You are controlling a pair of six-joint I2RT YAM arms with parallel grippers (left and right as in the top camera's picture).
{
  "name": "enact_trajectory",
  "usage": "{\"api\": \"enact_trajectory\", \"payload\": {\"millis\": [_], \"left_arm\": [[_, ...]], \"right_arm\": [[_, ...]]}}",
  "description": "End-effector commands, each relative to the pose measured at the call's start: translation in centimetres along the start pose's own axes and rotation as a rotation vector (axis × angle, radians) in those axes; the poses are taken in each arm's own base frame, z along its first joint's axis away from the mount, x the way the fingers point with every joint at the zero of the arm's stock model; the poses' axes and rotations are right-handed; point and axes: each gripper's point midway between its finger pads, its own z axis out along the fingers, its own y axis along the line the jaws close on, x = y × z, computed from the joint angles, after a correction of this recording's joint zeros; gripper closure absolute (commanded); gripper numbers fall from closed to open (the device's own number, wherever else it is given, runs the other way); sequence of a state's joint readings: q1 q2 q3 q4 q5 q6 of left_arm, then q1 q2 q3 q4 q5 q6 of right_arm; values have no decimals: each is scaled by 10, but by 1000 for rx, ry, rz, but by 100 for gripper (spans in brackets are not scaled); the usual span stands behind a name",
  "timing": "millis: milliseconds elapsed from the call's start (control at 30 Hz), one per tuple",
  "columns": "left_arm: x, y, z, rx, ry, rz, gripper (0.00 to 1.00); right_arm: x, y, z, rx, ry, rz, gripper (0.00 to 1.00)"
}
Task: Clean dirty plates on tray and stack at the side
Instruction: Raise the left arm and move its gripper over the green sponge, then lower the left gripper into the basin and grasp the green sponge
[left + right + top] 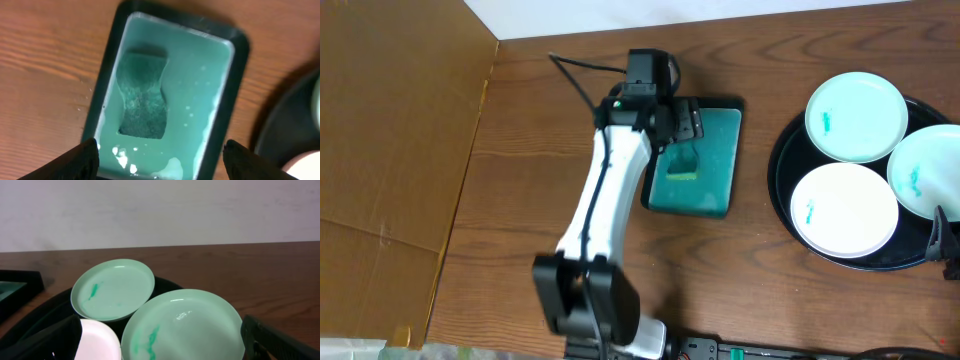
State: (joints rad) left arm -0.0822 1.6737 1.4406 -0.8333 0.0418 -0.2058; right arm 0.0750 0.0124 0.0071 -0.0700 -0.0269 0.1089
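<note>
Three round white plates with teal smears lie in the large black tray [782,190] at the right: one at the back [856,116], one in front [844,209], one at the right edge [930,170]. My left gripper [160,162] is open above the teal rectangular tray [227,85], over a dark green sponge [143,95] lying in teal liquid. My right gripper [162,342] is open and hovers over the right plate [182,325], with the back plate [114,290] behind it.
The small teal tray with black rim [715,165] sits mid-table, left of the black tray. A brown cardboard panel [390,150] covers the left side. A white wall stands behind the table. Cables and a power strip [750,350] lie at the front edge.
</note>
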Motion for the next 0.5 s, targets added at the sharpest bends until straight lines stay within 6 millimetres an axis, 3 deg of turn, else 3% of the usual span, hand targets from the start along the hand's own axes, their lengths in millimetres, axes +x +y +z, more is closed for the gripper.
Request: {"api": "enact_trajectory", "payload": {"millis": [0,233,467], "left_arm": [[2,6,28,-45,49,-44,20],[5,11,79,-70,103,-50,20],[13,33,111,-164,140,-131,21]], "right_arm": [[0,-2,0,6,0,-12,1],[0,-2,0,6,0,-12,1],[0,-2,0,6,0,-12,1]]}}
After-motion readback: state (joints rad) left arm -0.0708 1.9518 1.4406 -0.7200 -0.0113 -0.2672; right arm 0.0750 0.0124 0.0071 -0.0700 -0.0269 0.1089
